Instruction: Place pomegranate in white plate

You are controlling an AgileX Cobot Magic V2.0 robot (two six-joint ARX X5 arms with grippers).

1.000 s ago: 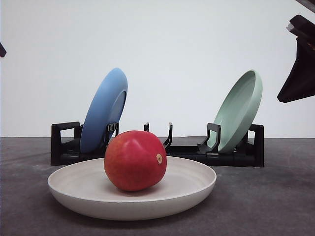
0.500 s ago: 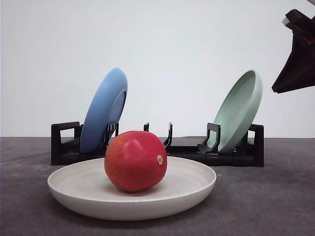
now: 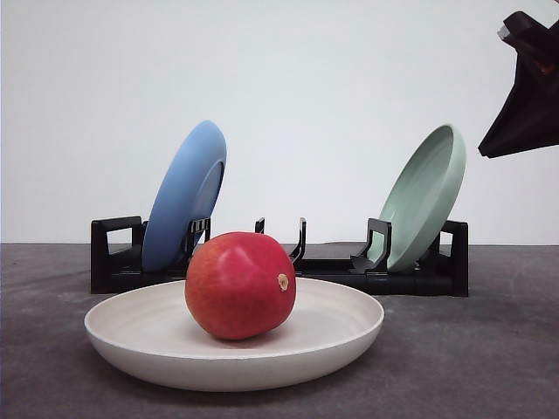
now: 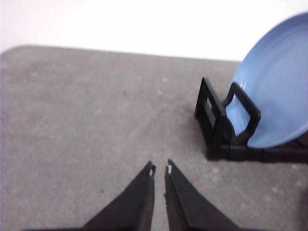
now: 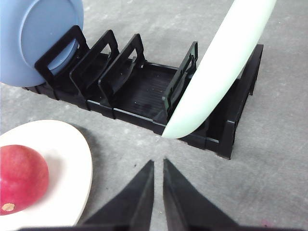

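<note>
The red pomegranate (image 3: 240,285) rests inside the white plate (image 3: 349,336) at the front of the table, its tan nub facing right. The right wrist view shows the same pomegranate (image 5: 21,178) on the white plate (image 5: 72,154). My right gripper (image 5: 158,165) is shut and empty, hovering above the table to the right of the plate and the rack; its arm (image 3: 528,96) shows high at the right edge of the front view. My left gripper (image 4: 160,169) is shut and empty over bare table beside the rack's left end.
A black dish rack (image 3: 288,262) stands behind the plate, holding a blue plate (image 3: 183,196) on the left and a pale green plate (image 3: 424,196) on the right. Grey tabletop surrounds the white plate.
The right arm has risen slightly and drifted a little left in the front view. The pomegranate and plates have not moved.
</note>
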